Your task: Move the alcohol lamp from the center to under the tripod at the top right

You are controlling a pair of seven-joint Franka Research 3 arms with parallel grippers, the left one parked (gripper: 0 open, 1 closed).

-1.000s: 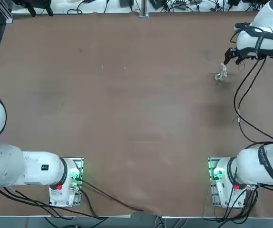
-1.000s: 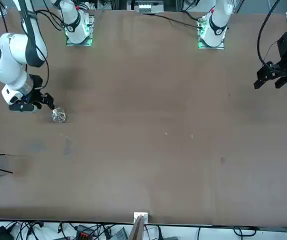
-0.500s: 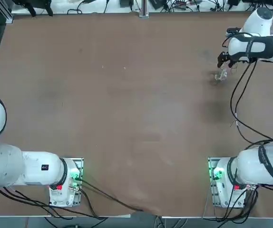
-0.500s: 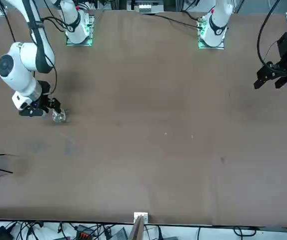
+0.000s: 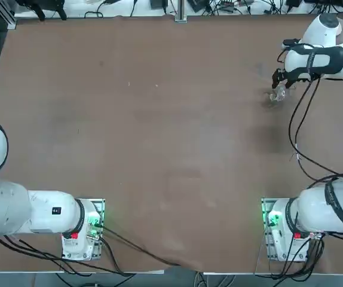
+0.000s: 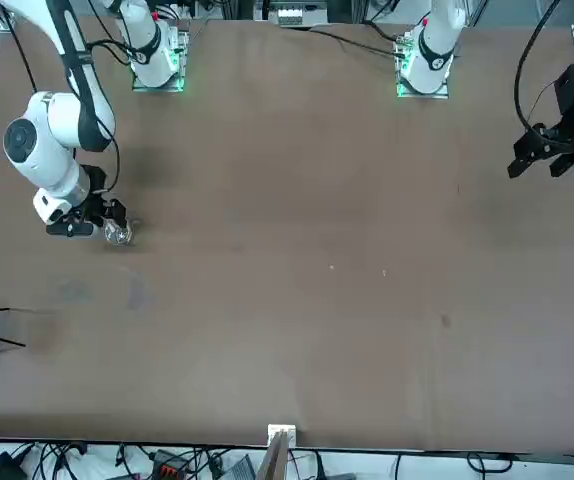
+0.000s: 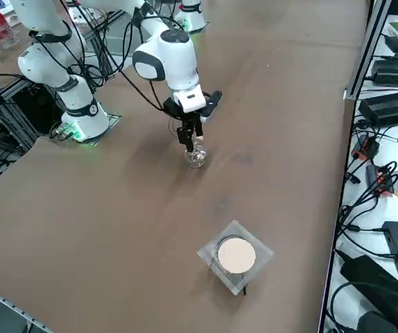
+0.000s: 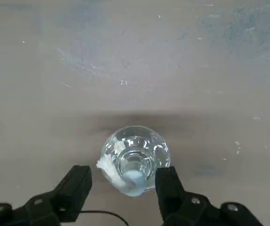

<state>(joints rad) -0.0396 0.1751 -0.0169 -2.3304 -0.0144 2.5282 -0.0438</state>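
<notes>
Here, clear alcohol lamp [image 8: 134,159] upright, right hand [image 8: 123,190] open astride it

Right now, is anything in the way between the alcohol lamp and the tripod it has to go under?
Nothing visible. In the right side view, only bare table lies between the alcohol lamp and the tripod. The right pincer stands open astride the lamp's neck.

lamp [image 7: 196,157] under tool [image 7: 191,141], tripod [image 7: 235,257] apart (nearer)
</notes>
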